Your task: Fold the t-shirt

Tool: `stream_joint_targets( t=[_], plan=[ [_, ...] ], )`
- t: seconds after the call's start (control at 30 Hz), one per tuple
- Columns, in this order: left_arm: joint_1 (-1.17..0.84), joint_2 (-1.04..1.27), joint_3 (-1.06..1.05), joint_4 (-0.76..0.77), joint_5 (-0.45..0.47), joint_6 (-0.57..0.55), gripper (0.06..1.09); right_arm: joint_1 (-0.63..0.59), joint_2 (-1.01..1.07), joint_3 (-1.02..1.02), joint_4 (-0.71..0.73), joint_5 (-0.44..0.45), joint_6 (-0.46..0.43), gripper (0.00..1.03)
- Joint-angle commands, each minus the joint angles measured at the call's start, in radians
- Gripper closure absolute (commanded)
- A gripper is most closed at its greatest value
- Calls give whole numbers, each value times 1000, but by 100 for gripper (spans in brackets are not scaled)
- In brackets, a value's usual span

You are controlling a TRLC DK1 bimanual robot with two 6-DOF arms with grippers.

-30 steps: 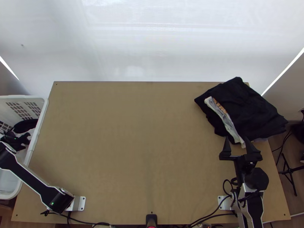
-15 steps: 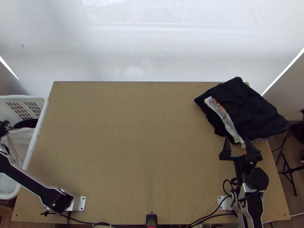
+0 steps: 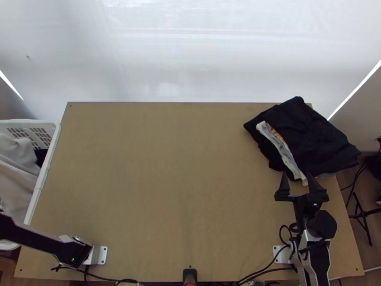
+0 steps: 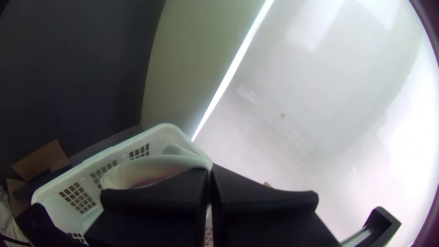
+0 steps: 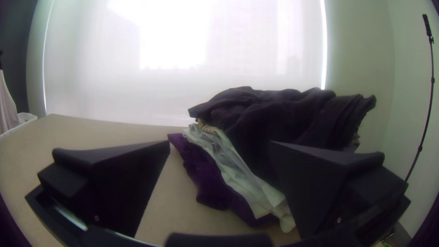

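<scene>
Top view, far left: we see a white basket (image 3: 51, 148) beside the table (image 3: 166, 190), with the pale t-shirt (image 3: 14, 183) hanging in loose folds over it and a bit of dark cloth (image 3: 41, 156) behind. Our left arm (image 3: 40, 240) reaches across the basket's near end. At the left wrist view's bottom edge, our left gripper (image 4: 210, 167) is clenched on the pale t-shirt, its two fingers pressed together; which part they pinch, we cannot tell. From the right wrist view we make out the same cloth hanging upright by the basket.

Over on the right of the table, we have a pile of dark clothes (image 3: 309, 136), with a folded white-and-grey garment (image 3: 282, 151) sticking out along its left side. Our right gripper (image 3: 296, 173) is at the pile's near edge, released, its fingers wide apart with nothing gripped; whether one touches the pile, we cannot tell.
</scene>
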Motion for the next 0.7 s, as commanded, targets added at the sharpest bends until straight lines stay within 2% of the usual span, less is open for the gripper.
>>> stream_joint_targets(
  t=[0.0, 0.43, 0.67],
  plan=[
    [-38, -264, -55, -35, 82, -40, 105, 0, 1, 1, 0, 0, 2, 4],
    [-295, -569, -77, -93, 91, -71, 105, 0, 1, 1, 0, 0, 2, 4],
    [-536, -667, -123, -88, 62, -119, 105, 0, 1, 1, 0, 0, 2, 4]
  ],
)
